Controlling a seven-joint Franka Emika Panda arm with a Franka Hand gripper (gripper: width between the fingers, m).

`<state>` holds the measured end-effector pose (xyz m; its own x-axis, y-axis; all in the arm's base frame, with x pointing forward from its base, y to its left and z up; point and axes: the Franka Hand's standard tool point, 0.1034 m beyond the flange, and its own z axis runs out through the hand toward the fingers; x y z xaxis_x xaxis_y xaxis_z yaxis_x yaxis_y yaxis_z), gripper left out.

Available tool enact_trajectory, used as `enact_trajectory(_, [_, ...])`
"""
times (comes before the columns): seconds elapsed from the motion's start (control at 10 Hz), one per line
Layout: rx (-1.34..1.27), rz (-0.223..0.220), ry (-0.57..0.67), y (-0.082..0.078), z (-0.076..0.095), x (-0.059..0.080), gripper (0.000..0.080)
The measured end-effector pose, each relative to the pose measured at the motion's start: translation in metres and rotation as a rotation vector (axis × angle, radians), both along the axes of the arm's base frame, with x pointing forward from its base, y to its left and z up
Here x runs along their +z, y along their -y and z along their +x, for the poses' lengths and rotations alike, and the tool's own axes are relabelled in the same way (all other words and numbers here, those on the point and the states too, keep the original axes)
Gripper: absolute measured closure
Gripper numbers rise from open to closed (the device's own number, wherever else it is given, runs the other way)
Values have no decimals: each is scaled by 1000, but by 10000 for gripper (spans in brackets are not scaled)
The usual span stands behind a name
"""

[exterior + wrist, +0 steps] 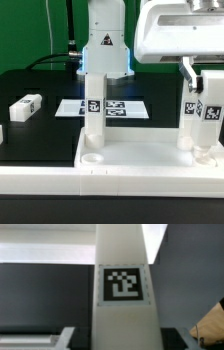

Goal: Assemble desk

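- Currently clamped: two-finger gripper point(203, 82) closed on a white square-section tagged plastic leg point(211, 118), upright at the exterior view's right end of the large white plastic rectangular tray-like desk top point(60, 172).
- Leg foot at the round corner socket point(205, 154) — seating depth not readable.
- Step judged: driving the leg home in the socket.
- Hold leg vertical, centred on socket; press straight down, no side load — likely risk is crooked seating.
- Release only once firm.
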<state>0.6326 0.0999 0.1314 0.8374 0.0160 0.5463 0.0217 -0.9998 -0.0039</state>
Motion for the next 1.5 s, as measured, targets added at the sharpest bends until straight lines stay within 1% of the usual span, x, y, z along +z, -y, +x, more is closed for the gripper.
enact_trajectory(0.2, [1,3,2,-1,4,3,509])
enact_trajectory(0.6, [3,2,0,-3,3,1,509])
enact_trajectory(0.7, [2,1,2,-2,5,1,509])
enact_trajectory(0.9, [2,-1,4,-2,9,-2,509])
enact_trajectory(1.2, [6,-3,4,-5,10,-4,509])
enact_trajectory(1.5, [11,-8,-5,-7,7,-13,509])
